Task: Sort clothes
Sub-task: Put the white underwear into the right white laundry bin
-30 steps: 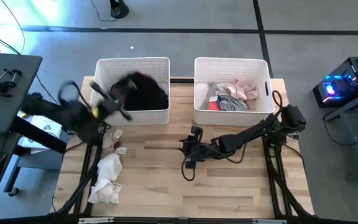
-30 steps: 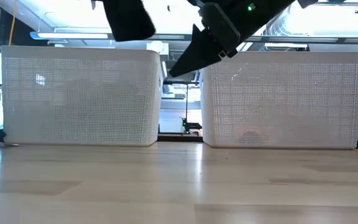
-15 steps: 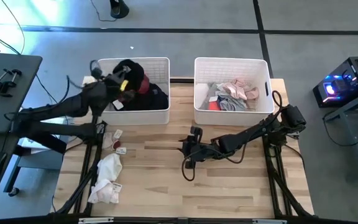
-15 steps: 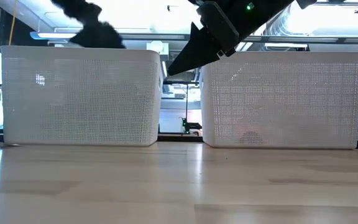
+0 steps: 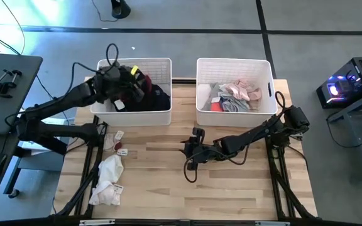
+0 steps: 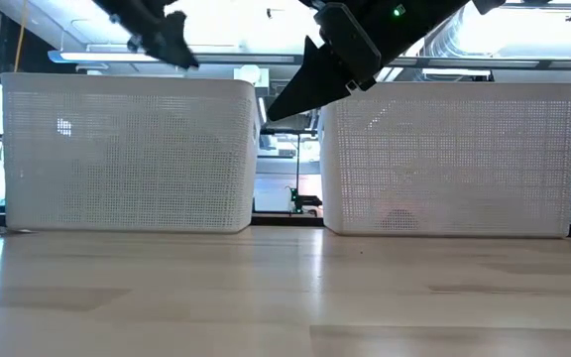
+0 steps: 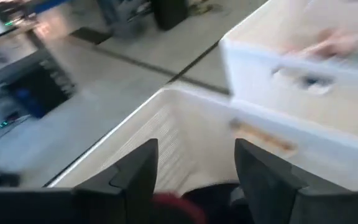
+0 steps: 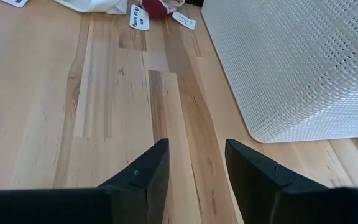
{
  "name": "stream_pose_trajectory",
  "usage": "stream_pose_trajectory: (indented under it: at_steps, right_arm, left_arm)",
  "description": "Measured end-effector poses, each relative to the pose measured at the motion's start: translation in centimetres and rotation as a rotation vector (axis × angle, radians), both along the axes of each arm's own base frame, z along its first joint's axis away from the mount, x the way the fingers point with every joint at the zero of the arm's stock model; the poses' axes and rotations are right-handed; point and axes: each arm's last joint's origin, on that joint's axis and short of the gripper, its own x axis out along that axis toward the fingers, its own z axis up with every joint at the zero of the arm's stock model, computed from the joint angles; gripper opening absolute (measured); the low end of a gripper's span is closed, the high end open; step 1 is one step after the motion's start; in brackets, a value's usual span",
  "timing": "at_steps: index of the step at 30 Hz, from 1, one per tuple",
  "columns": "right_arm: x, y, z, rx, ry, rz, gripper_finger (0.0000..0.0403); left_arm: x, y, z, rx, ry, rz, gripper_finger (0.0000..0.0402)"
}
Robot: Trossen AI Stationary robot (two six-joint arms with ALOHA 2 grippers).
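A: Start on the left. What is the left gripper (image 5: 131, 80) doing?

B: It hangs over the left bin (image 5: 164, 64), just above the dark clothes (image 5: 151, 95) piled inside. In its wrist view the two fingers (image 7: 137, 171) stand well apart with nothing between them, so it is released. Below them you see black cloth and a bit of red; whether they touch it, I cannot tell.

A: How do those clothes look?

B: A crumpled heap, mostly black and navy, with a maroon piece (image 5: 145, 82) near the top. It fills the near part of the bin.

A: Anything on the desk (image 5: 231, 194) itself?

B: Yes, near its left edge. A white garment (image 5: 109, 179) lies bunched up toward the near left corner, with paper tags on it. Farther back, closer to the left bin, there is a small red item (image 5: 117, 145) with more tags beside it.

A: And the right gripper (image 5: 190, 152)?

B: It sits low over the middle of the desk, well apart from all the clothes. Its fingers (image 8: 143, 174) are parted with only bare wood between them, so it holds nothing.

A: The right bin (image 5: 234, 62)?

B: It holds the light clothes (image 5: 236, 95): pink, cream and grey pieces in a loose pile, with a red patch at the left side.
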Motion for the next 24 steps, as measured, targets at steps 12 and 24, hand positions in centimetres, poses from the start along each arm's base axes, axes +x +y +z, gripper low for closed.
stream_pose_trajectory:
  at_steps: [12, 24]
  right_arm:
    - [0.0, 0.0, 0.0, 0.022, -0.009, -0.014, 0.0145]
    - [0.1, 0.0, 0.1, 0.023, -0.02, -0.012, 0.0145]
  left_arm:
    - [0.1, -8.0, 3.2, -0.077, 0.215, -0.459, 0.0177]
    - [0.1, -12.4, -0.6, -0.262, 0.457, -0.248, 0.013]
